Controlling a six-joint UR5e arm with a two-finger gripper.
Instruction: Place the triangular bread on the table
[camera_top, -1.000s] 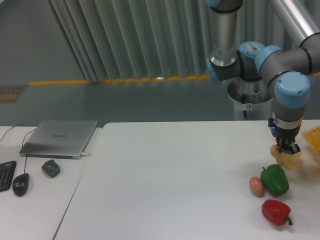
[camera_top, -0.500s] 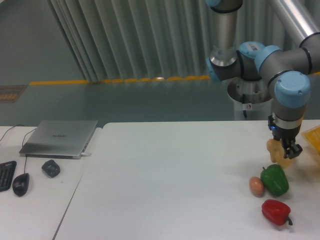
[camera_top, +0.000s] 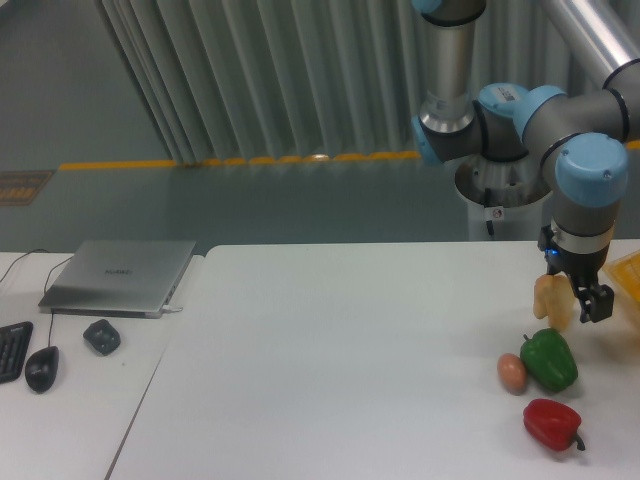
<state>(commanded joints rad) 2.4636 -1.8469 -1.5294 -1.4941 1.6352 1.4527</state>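
Note:
The triangular bread (camera_top: 553, 301), a pale yellow-tan lump, hangs in the air at the far right, just above the green pepper (camera_top: 549, 359). My gripper (camera_top: 578, 302) points straight down and is wide open, letting go of the bread. Below it spreads the white table (camera_top: 340, 370). The bread is off the tabletop, with part of it hidden behind the fingers.
A brown egg (camera_top: 512, 373) lies left of the green pepper, and a red pepper (camera_top: 551, 424) sits in front of them. A yellow object (camera_top: 626, 276) pokes in at the right edge. A laptop (camera_top: 120, 276), mouse (camera_top: 41, 368) and keyboard (camera_top: 12, 350) lie on the side desk at left.
The gripper has risen a little and opened, letting go of the bread above the green pepper. The peppers and egg have not moved.

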